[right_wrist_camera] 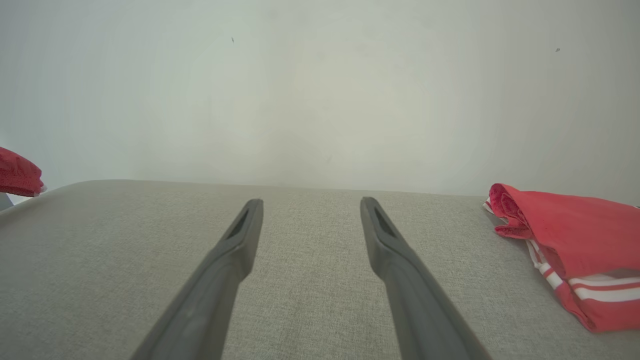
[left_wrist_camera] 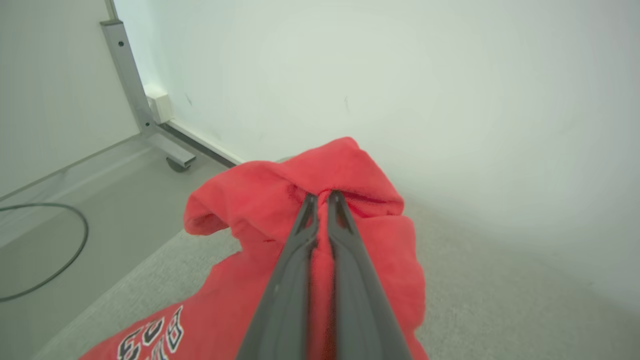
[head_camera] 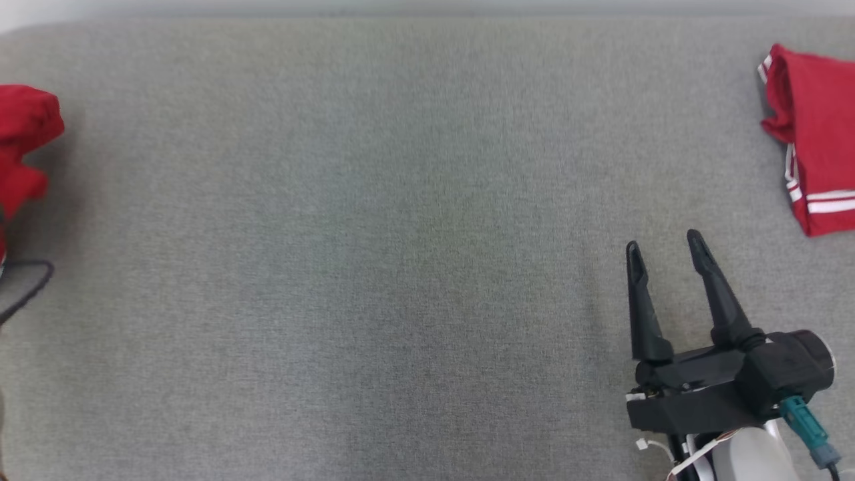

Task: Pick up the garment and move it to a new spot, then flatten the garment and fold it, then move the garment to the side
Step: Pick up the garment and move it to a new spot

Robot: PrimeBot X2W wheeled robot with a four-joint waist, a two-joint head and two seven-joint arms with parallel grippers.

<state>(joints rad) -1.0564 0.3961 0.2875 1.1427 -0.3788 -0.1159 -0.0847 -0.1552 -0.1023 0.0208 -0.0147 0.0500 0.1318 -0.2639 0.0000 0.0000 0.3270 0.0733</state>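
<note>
A broad grey woven-fabric surface (head_camera: 401, 267) spreads across the head view, and a plain pale wall (left_wrist_camera: 450, 100) stands behind its far edge. At the far left edge of the surface the crumpled red fleece garment (head_camera: 23, 133) is held up in the air. In the left wrist view it is bunched into a hump, with white and dark printed lettering (left_wrist_camera: 150, 335) on the part nearest the camera. At the far right lies a folded red garment with white stripes (head_camera: 818, 133), flat and well apart from the crumpled one. The right gripper (head_camera: 663, 242) sits at the near right, well above the bare surface, its two long dark fingers spread apart and holding nothing. The folded piece lies beyond it and to its right. The left gripper (left_wrist_camera: 322, 196) has its fingers drawn almost together, clamped on a fold at the top of the crumpled garment's hump. To the left of the surface, a grey metal frame leg on a castor (left_wrist_camera: 130, 90) stands on the floor by the wall, and nearer lies a thin dark cable (left_wrist_camera: 75, 245) in a loop.
</note>
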